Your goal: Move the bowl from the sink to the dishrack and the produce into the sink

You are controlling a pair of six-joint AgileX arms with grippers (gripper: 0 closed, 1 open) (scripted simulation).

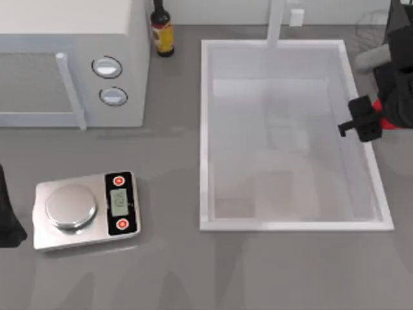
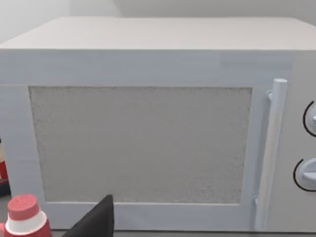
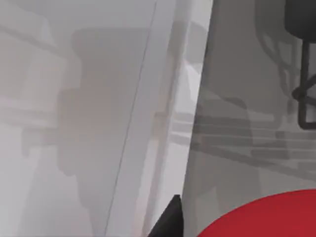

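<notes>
Produce [image 1: 389,121] is sitting as a sliver of red at the right-middle of the top frame, just outside the sink's [image 1: 205,129] right rim and tucked under the right gripper [image 1: 361,120], so the basin is lying directly to its left and the right arm is clearly the nearer one. Whether that gripper is clamping the fruit or merely hovering over it I cannot tell; in the right wrist view the red is bulging at lower right. Sink is looking bare of any bowl, and the left gripper [image 1: 8,219] is idling at the left edge beside the scale [image 1: 84,210].
</notes>
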